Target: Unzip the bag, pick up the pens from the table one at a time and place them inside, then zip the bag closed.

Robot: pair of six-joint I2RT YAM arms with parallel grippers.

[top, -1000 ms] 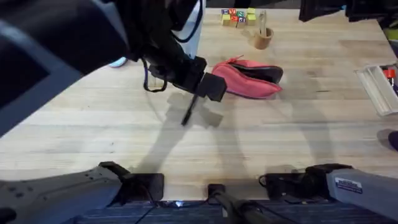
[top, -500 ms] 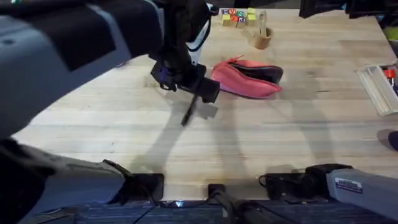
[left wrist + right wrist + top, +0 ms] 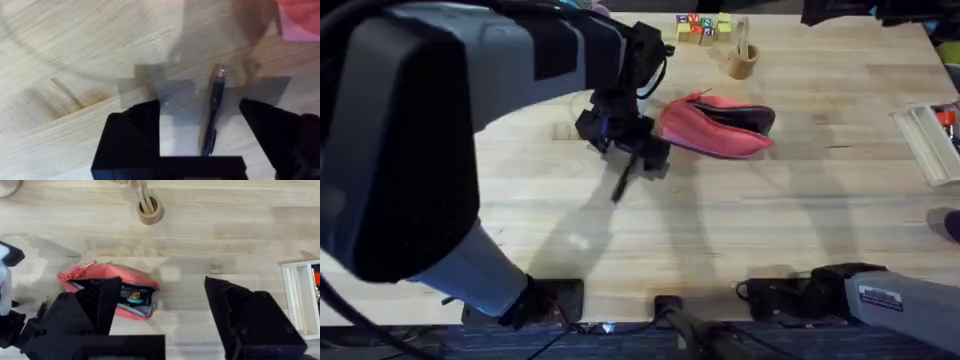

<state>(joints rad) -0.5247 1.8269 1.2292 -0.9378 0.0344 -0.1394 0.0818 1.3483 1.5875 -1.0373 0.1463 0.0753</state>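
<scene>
While the left gripper (image 3: 200, 125) has dropped over the pen (image 3: 212, 117) since a second ago, jaws wide astride it; bag (image 3: 720, 124) already unzipped; grasp next; right gripper (image 3: 160, 310) open, idle.

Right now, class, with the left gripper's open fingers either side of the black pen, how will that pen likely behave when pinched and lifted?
The pen looks slim and rigid, so it probably stays straight. Being narrow and smooth, it might roll on the table or pivot between the left gripper fingers if caught off-centre.
</scene>
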